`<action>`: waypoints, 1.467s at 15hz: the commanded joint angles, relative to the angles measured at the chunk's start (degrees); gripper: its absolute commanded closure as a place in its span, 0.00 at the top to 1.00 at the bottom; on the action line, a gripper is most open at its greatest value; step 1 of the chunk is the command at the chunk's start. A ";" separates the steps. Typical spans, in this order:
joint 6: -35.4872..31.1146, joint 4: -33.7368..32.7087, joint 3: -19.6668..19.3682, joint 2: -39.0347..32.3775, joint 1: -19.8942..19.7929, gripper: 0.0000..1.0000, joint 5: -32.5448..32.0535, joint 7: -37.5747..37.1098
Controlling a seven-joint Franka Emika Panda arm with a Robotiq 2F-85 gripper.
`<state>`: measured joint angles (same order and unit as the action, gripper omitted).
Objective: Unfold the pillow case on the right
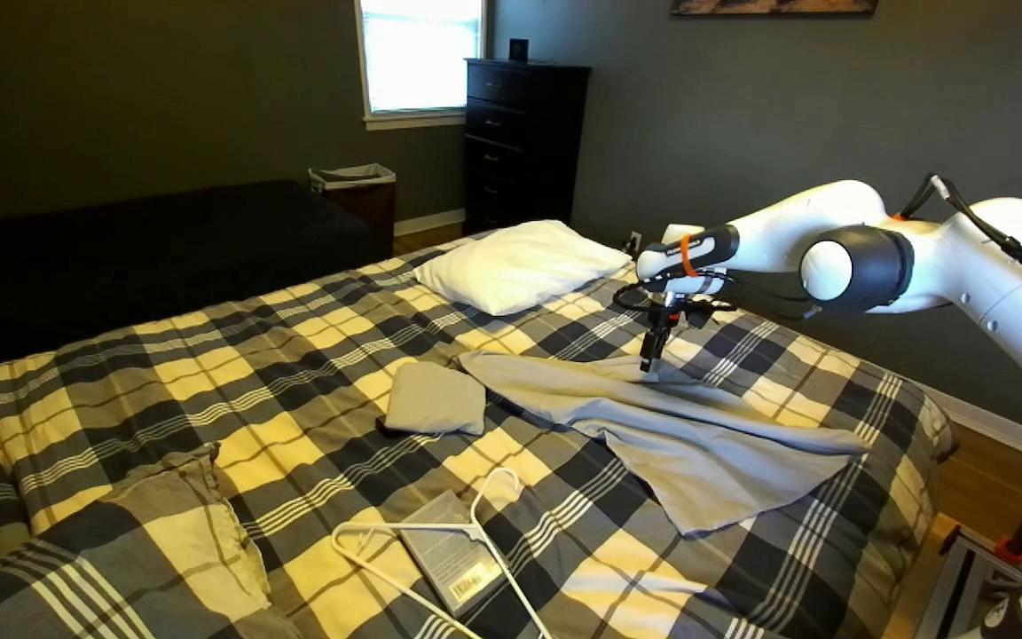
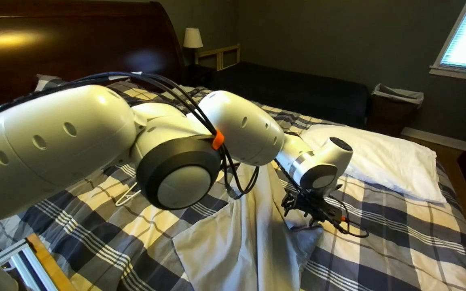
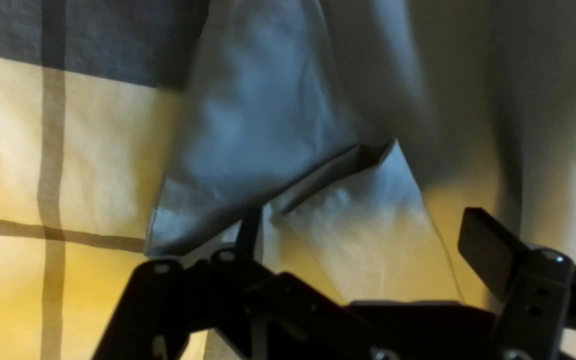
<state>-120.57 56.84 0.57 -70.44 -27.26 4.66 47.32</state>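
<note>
the bed before me carries the pillow case, rumpled and partly spread, just beside the folded cloth. pincer: released, jaws wide apart at a raised fold. step in hand, by my judgement: aligning for a grasp. next move: clench the upper layer, lift slightly, draw outward.
</note>
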 commanded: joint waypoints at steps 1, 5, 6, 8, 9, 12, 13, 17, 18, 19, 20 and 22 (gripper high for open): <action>-0.95 -2.26 1.38 -2.47 -0.63 1.00 1.40 0.35; -1.90 -2.67 1.38 -2.83 -0.88 0.92 1.60 0.15; -2.22 -2.72 1.37 -2.67 -1.03 0.89 1.65 0.27; -2.65 -2.83 1.09 -2.15 -1.24 0.96 1.39 0.34; -2.33 -3.36 1.02 -2.25 -1.42 0.96 1.28 0.41; -0.08 -5.04 0.57 -3.47 -1.32 0.95 0.74 -0.17; 0.36 -5.23 0.63 -3.84 -1.35 0.92 0.80 -0.09; 1.78 -6.80 0.56 -5.85 -1.31 0.72 0.76 -0.17; 1.88 -7.11 0.62 -6.26 -1.38 0.73 0.82 -0.12; 1.41 -6.31 0.70 -5.90 -1.33 0.71 0.85 -0.06; 1.28 -6.23 0.71 -5.85 -1.30 0.63 0.84 -0.04; 0.99 -6.16 0.80 -5.73 -1.29 0.43 0.85 0.18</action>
<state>-121.04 53.08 1.15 -74.84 -28.43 5.41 47.31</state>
